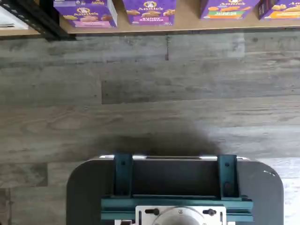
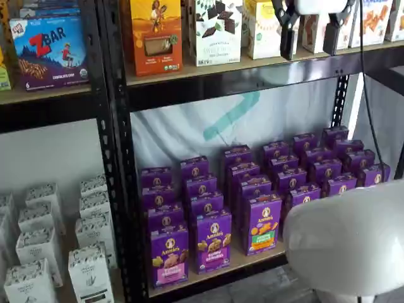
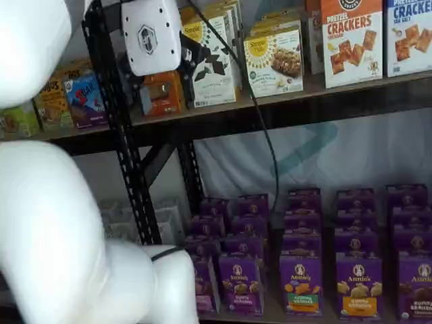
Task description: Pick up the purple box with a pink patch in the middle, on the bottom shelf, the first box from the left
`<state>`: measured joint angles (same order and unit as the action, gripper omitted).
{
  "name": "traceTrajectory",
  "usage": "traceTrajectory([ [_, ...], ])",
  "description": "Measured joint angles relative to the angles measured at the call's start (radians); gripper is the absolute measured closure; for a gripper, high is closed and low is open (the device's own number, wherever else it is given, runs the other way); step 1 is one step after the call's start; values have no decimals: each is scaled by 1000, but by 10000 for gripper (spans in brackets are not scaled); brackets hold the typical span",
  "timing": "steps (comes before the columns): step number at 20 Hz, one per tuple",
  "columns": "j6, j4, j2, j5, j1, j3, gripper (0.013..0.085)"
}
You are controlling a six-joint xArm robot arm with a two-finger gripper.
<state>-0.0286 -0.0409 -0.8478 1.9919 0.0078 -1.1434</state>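
The purple box [image 2: 169,255] with a pink band stands upright at the front left of the bottom shelf [image 2: 243,263]. The wrist view shows the purple box [image 1: 86,12] on the tan shelf board [image 1: 186,22], across the floor. In a shelf view the purple box [image 3: 202,287] is partly hidden by my arm. My gripper [image 2: 310,36] hangs high in front of the upper shelf, well above and to the right of the box. Its two black fingers stand apart with a plain gap and nothing between them. Its white body [image 3: 151,34] also shows in a shelf view.
Rows of other purple cartons [image 2: 263,224] fill the bottom shelf. A black perforated post [image 2: 117,189] stands just left of the box, with white cartons [image 2: 38,252] beyond it. My white arm [image 2: 347,240] bulks at the lower right. A cable [image 2: 366,95] hangs down. Grey wood floor [image 1: 150,93] lies before the shelf.
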Motion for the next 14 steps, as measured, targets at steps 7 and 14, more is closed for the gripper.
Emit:
traceTrajectory([
  [7,-5,-11,-3,-11,1,7,130],
  [14,-45,26,-14,-61,56,54,130],
])
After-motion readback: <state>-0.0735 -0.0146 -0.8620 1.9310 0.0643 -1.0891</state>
